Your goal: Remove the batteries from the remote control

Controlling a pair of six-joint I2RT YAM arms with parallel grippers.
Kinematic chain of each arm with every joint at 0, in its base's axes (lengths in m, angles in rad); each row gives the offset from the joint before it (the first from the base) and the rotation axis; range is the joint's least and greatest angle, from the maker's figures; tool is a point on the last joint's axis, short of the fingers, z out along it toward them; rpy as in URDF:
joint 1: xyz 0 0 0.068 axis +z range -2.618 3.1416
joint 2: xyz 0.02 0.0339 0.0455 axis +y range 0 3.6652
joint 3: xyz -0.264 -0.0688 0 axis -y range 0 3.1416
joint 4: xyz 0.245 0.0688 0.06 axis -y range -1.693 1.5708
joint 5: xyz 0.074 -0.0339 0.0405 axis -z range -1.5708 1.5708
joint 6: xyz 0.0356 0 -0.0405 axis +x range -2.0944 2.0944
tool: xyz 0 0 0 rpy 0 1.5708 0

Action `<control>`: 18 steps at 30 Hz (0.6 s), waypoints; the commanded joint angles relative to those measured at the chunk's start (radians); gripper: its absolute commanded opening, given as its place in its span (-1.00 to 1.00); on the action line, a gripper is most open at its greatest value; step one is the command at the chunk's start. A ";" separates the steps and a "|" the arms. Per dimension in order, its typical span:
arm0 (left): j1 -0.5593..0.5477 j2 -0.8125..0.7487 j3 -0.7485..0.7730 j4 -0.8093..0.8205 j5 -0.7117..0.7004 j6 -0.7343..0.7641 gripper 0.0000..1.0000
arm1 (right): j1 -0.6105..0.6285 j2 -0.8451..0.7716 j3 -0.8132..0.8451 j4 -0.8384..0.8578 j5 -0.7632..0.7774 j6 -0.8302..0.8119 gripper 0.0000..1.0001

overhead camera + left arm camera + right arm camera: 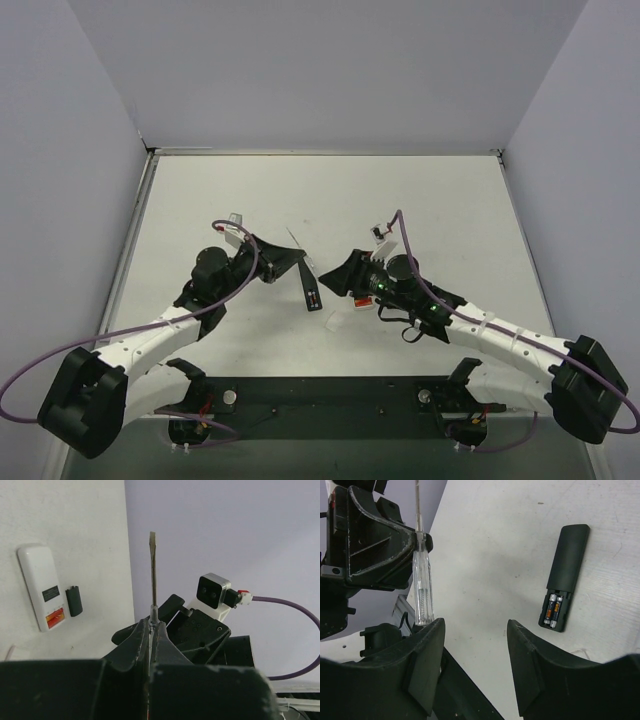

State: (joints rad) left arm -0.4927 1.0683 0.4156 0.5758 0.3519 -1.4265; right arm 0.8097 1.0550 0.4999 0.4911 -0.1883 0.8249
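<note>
The slim black plastic remote control [566, 560] lay flat on the white table [495, 540]. Its back was open at one end, and the two small dark cylindrical batteries [553, 611] sat side by side inside that compartment. My left pincer [151, 630] was closed firmly on a flat-blade screwdriver [422, 592] with a clear plastic handle, and the metal shaft pointed away from the wrist. My right pincer [475, 630] stood open with nothing between the fingers, over the table and apart from the remote control.

I judged the step in hand to be passing the screwdriver from my left pincer to my right. To do it well, I should hold the screwdriver still with its handle towards the right pincer. The right pincer should close on the screwdriver's handle.

Only the right wrist view showed the batteries clearly; in the top view they were just small marks at the lower end of the remote control. The left wrist view showed instead a white rectangular device [42, 587] with a small flat black rectangle [74, 601] just beside it, but not the remote control.
</note>
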 commanded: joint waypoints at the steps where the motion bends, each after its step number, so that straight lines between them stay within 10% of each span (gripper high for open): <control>1: -0.036 0.008 0.029 0.148 -0.014 0.024 -1.00 | 0.046 0.017 0.075 0.121 -0.002 -0.033 -0.04; 18: -0.063 0.038 0.009 0.193 -0.028 -0.008 -1.00 | 0.083 -0.065 0.014 0.053 0.084 -0.148 0.05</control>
State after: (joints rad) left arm -0.5491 1.0969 0.4164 0.7132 0.3466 -1.4448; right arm 0.8742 1.0794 0.5503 0.4805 -0.1253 0.7288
